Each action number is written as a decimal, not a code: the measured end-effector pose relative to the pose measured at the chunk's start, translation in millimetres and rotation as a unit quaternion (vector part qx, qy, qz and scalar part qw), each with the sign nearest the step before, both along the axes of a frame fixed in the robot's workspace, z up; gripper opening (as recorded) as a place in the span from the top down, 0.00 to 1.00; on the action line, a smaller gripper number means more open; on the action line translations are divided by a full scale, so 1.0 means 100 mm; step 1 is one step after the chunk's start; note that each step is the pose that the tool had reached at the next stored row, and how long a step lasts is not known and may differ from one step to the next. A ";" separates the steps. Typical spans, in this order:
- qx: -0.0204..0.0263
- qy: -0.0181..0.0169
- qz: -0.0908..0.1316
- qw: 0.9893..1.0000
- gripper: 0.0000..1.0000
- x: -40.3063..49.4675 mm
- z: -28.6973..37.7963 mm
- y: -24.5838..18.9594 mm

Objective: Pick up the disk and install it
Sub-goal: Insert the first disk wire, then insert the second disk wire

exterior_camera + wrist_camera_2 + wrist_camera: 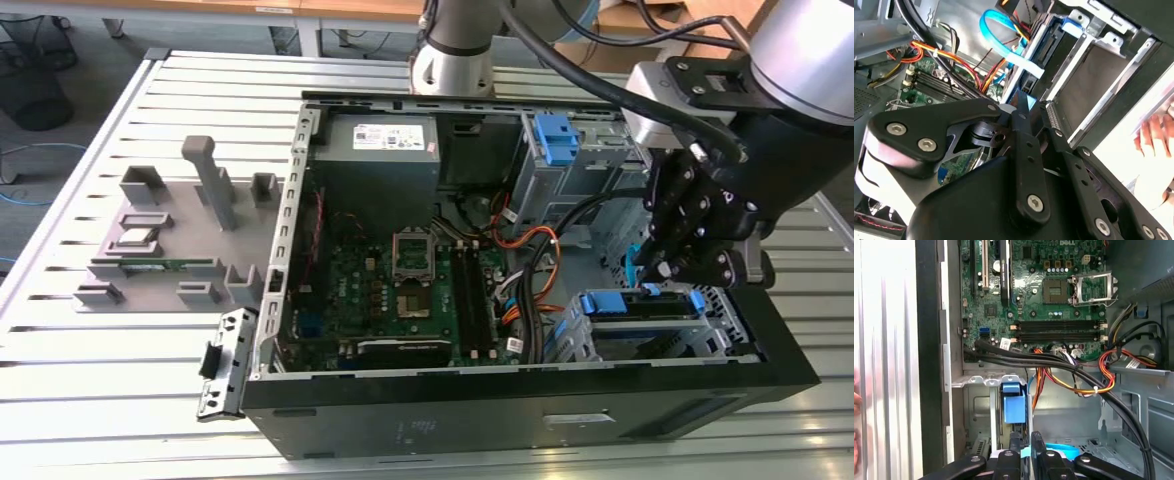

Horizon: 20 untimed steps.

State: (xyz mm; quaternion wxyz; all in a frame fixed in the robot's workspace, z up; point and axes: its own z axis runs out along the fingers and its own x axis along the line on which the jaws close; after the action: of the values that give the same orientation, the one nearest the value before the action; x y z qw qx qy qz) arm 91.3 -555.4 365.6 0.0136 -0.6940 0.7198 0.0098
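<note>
The disk stands on edge in the metal drive cage at the exterior view's right of the open computer case. Its blue plastic rail faces up, and in the first wrist view the blue rail sits in the cage slot. My gripper hangs straight above that top edge, just over or touching it. Its fingertips are close together, and I see a flat blue cable held between them. In the second wrist view the gripper points into the cage with the flat blue cable.
A bare blue bracket sits in the upper bay, next to the grey power supply box. Black and orange cables run across the motherboard. A grey fixture lies on the slatted table. A person's hand is outside the case.
</note>
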 end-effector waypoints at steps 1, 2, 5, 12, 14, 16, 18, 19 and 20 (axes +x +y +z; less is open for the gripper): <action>0.000 0.000 0.000 1.000 0.76 0.021 -0.001 0.000; 0.000 0.001 0.000 1.000 0.76 0.045 -0.001 0.000; 0.000 0.001 0.000 1.000 0.76 0.114 -0.003 0.000; 0.000 0.003 0.000 1.000 0.76 0.259 -0.005 0.000; 0.000 0.003 0.000 1.000 0.76 0.262 -0.005 0.001; 0.000 0.003 0.000 1.000 0.76 0.275 -0.005 0.000; 0.000 0.003 0.000 1.000 0.76 0.275 -0.005 0.000; 0.000 0.003 0.000 1.000 0.76 0.275 -0.005 0.000; 0.000 0.003 0.000 1.000 0.76 0.276 -0.005 0.000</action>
State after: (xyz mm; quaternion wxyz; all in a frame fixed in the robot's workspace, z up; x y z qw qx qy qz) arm 118.9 -555.4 365.1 0.0117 -0.6939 0.7199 0.0117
